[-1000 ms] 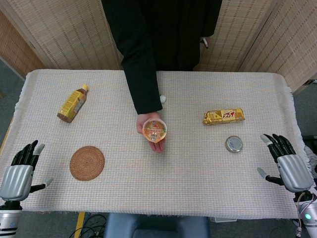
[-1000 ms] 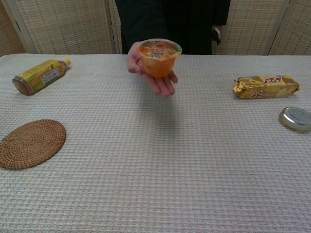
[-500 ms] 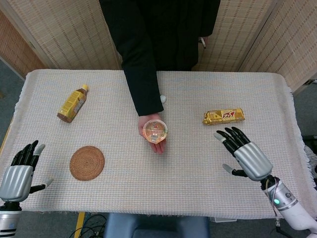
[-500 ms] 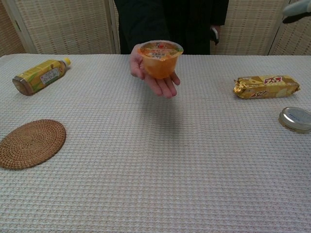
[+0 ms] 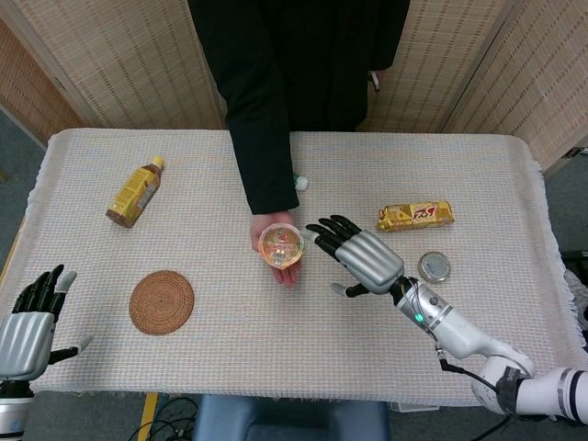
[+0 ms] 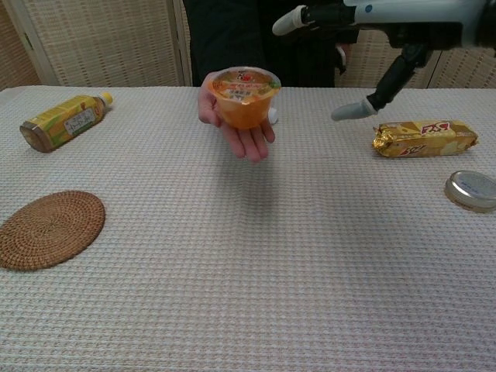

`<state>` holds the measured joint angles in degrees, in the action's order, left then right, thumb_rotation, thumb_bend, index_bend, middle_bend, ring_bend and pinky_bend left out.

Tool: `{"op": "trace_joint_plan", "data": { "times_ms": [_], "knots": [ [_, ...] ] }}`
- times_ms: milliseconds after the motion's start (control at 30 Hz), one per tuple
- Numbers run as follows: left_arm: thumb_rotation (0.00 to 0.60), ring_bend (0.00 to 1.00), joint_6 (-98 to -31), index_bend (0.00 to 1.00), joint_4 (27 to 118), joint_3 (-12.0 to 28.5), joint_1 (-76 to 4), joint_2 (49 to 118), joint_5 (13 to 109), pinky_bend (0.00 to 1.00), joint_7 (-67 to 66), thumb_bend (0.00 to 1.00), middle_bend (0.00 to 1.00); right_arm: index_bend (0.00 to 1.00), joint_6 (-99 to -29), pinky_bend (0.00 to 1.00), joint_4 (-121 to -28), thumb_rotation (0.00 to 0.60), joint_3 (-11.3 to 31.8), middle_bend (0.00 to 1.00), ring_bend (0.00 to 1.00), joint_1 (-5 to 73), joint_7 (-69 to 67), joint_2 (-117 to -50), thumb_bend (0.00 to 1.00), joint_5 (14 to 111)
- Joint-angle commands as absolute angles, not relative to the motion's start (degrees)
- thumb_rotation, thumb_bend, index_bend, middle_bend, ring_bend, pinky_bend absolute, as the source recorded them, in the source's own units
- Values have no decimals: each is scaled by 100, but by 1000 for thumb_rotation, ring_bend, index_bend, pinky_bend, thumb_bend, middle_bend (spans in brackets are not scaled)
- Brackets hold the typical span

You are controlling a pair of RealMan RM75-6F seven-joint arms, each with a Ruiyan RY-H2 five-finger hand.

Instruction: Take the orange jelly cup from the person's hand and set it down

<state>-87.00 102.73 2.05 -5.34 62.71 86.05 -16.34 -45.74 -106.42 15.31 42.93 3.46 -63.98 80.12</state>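
The orange jelly cup [image 5: 281, 245] [image 6: 244, 97] stands upright on the person's open palm [image 5: 284, 267] [image 6: 248, 139], held above the middle of the table. My right hand [image 5: 359, 257] [image 6: 364, 23] hovers just to the right of the cup with its fingers spread toward it, a small gap between them and the cup. It holds nothing. My left hand [image 5: 26, 322] hovers open above the table's near left corner, far from the cup, and is outside the chest view.
A round woven coaster [image 5: 162, 301] [image 6: 48, 229] lies at the near left. A yellow tea bottle [image 5: 134, 191] [image 6: 63, 121] lies on its side at the far left. A gold snack bar [image 5: 414, 215] [image 6: 423, 137] and a small tin [image 5: 434, 266] [image 6: 472, 189] sit at the right.
My right hand has swept from the table's right edge leftward, to just beside the cup. The person's hand has shifted slightly left. My left hand has barely moved.
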Motion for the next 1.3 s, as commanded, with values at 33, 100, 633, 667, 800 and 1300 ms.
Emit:
{"op": "trace_joint_plan", "data": {
  "times_ms": [33, 100, 633, 667, 800, 1300],
  "knots": [
    [600, 0, -8710, 87, 10275, 205, -526, 6267, 8609, 162, -1630, 143, 0, 0, -4119, 0, -10468, 600, 1734, 2, 0, 4752, 719, -6731, 256, 7333],
    [600, 0, -8717, 87, 10270, 203, -516, 6264, 8608, 162, -1619, 143, 0, 0, -4007, 0, -10369, 600, 1768, 0, 0, 4952, 878, -6863, 256, 7001],
    [600, 0, -8762, 87, 10104, 187, -413, 6285, 8540, 162, -1413, 143, 0, 4, -3984, 35, -9465, 600, 1679, 61, 3, 6242, 1824, -7949, 303, 5288],
    [600, 0, -8764, 87, 10094, 184, -406, 6284, 8539, 162, -1399, 143, 0, 27, -4095, 86, -9448, 600, 1679, 103, 22, 6253, 1856, -8007, 333, 5331],
    [600, 0, -8765, 87, 10048, 180, -381, 6282, 8514, 162, -1351, 143, 0, 232, -4477, 395, -9419, 600, 1647, 276, 221, 6207, 1883, -8136, 456, 5574],
    [600, 0, -8708, 87, 10047, 201, -417, 6306, 8555, 162, -1385, 143, 0, 352, -5294, 568, -9970, 600, 1445, 382, 365, 5106, 756, -6851, 511, 6636]
  ]
}}
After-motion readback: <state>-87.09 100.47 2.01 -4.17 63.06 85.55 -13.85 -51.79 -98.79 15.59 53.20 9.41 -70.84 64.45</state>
